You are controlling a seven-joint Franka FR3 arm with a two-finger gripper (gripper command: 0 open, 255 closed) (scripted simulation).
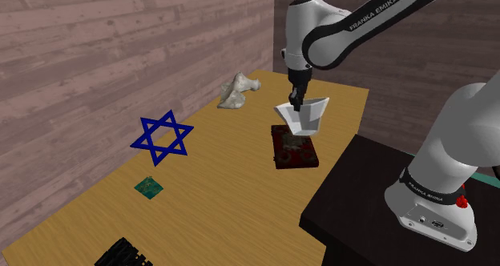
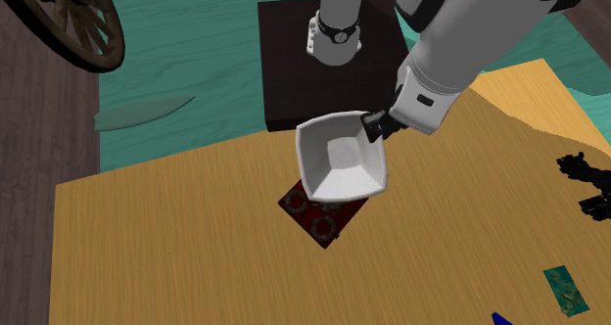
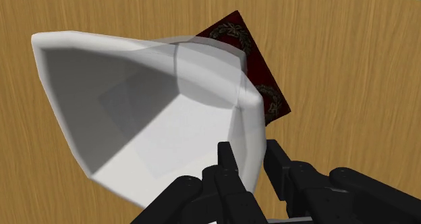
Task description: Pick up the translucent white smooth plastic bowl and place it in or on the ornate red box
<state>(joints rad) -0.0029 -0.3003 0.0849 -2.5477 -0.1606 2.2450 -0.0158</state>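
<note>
The white squarish bowl (image 1: 303, 116) hangs in the air, tilted, right above the dark red ornate box (image 1: 293, 147) that lies flat on the wooden table (image 1: 200, 216). My gripper (image 1: 297, 104) is shut on the bowl's rim. From the second exterior view the bowl (image 2: 341, 159) covers the upper part of the red box (image 2: 319, 217), and the gripper (image 2: 376, 127) clasps its rim nearest the arm. In the wrist view the fingers (image 3: 228, 170) pinch the bowl's wall (image 3: 246, 142), with the bowl (image 3: 135, 101) hiding much of the red box (image 3: 253, 61).
On the table lie a blue six-pointed star (image 1: 163, 138), a small green square card (image 1: 149, 187), a pale lumpy object (image 1: 237, 91) at the far end and a black object (image 1: 124, 253) at the near edge. A dark stand (image 1: 385, 200) borders the table.
</note>
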